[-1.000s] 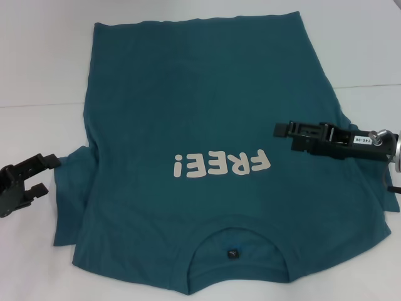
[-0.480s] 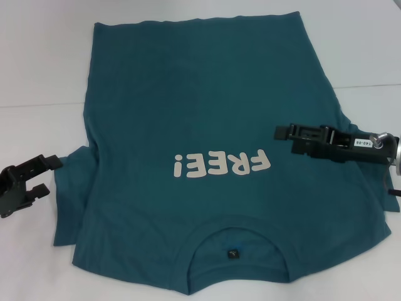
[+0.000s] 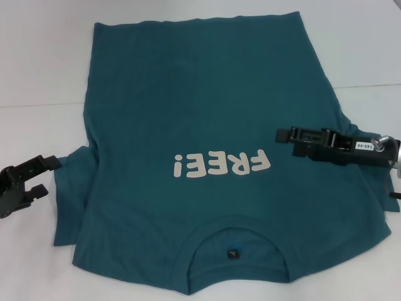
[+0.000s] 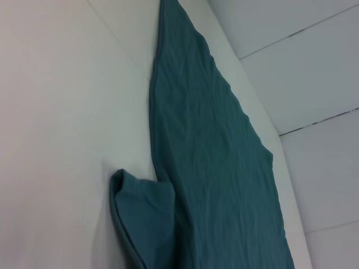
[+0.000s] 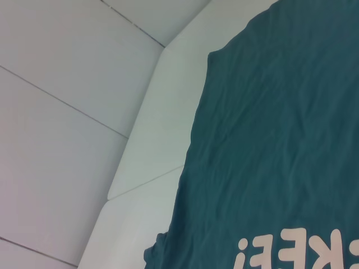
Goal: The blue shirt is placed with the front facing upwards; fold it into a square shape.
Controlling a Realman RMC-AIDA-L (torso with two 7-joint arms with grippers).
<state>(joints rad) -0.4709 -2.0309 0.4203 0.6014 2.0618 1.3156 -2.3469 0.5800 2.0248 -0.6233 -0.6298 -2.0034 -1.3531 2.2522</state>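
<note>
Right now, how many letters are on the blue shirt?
4, plus an exclamation mark: F, R, E, E in cream lettering across the chest of the blue shirt, upside down in the head view, just beyond the collar. None looks hidden.

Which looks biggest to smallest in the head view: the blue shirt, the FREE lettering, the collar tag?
1. blue shirt
2. FREE! lettering
3. collar tag
All lie on one flat surface, so the order is clear.
</note>
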